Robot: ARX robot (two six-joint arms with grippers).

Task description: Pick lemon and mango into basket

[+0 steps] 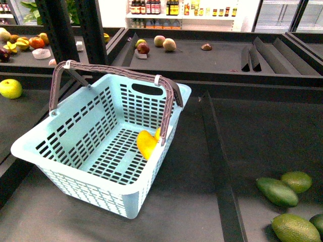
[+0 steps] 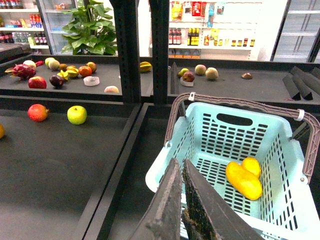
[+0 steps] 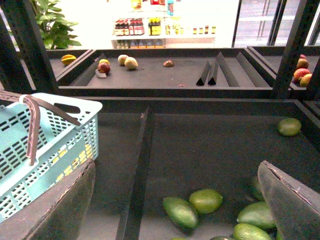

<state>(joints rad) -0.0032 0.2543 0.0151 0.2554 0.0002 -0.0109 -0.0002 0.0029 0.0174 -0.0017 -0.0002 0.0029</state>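
The light turquoise basket (image 1: 75, 146) (image 2: 220, 135) (image 3: 30, 150) stands on the dark shelf with its grey-brown handles up. On its slotted floor by the right wall lies the yellow-orange mango (image 1: 146, 144) (image 2: 243, 181). A smaller yellow lemon (image 2: 251, 165) (image 1: 157, 134) touches it, partly behind a handle in the front view. My left gripper (image 2: 181, 165) is shut and empty, short of the basket's near rim. Right of the basket, my right gripper (image 3: 176, 167) is open and empty, over green fruits. Neither gripper shows in the front view.
Several dark green oval fruits (image 1: 277, 191) (image 3: 180, 212) lie in the right bin. A raised black divider (image 1: 217, 151) separates that bin from the basket's. A yellow-green round fruit (image 1: 10, 88) sits far left. Black uprights (image 2: 125, 50) stand behind, with more fruit on the rear shelves.
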